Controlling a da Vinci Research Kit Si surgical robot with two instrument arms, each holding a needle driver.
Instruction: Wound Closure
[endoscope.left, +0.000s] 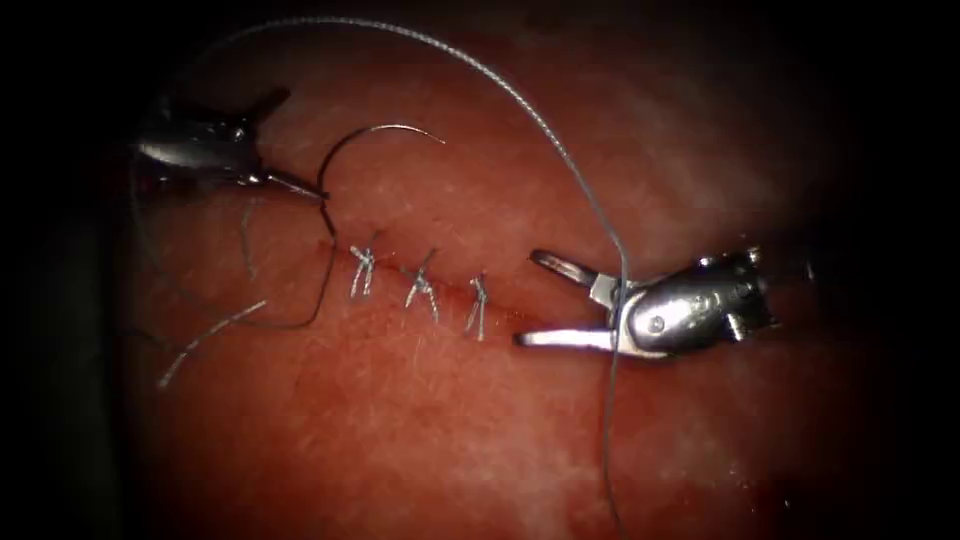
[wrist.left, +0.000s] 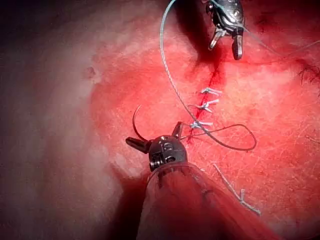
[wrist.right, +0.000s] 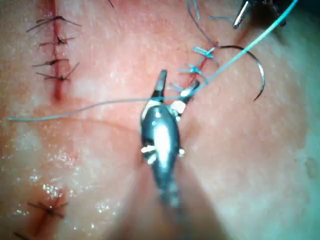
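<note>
A dark surround frames the red, moist slab of tissue (endoscope.left: 500, 430), which carries everything here. Across its middle runs the thin dark-red cut (endoscope.left: 420, 280), closed along part of its length by three knotted grey stitches (endoscope.left: 420, 290) with short upright tails.

The right arm's shiny metal claw (endoscope.left: 530, 300) lies at the cut's right end, its jaws spread wide apart and holding nothing; the long grey braided thread (endoscope.left: 520, 95) arcs over the tissue's far side and drapes down across the claw's body towards the near edge.

The left arm's dark metal claw (endoscope.left: 322, 196) sits near the tissue's left edge, at the unstitched left end of the cut. Its jaws are spread open, one tip beside the thin curved steel needle (endoscope.left: 380, 130) near its thread end. The needle arches free above the tissue on the cut's far side, point in the air, not in the tissue.

A loose cut end of grey thread (endoscope.left: 205, 340) lies near the left edge.
</note>
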